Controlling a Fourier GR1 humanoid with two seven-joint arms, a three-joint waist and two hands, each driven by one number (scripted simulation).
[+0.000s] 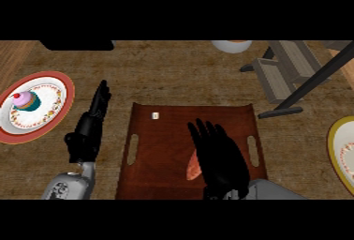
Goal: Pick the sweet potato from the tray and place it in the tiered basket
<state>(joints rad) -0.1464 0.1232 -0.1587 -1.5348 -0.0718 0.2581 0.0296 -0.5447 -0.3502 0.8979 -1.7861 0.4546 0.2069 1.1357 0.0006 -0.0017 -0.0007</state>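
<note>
1. Head view: sweet potato point(194, 169) on tray point(166, 138) near front edge, half under right hand point(220, 157), fingers straight, released
2. Left hand point(92, 119) relaxed, just off tray's left edge
3. Basket point(287, 70) far right, apart from tray; white tag point(156, 115) unreadable

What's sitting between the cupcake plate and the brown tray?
In the head view, the left hand stands between the cupcake plate and the tray.

the brown counter point(173, 70) carries a tray point(180, 123), a red-rimmed plate point(63, 80), a yellow-rimmed plate point(332, 136) and the tiered basket point(280, 75).
</note>
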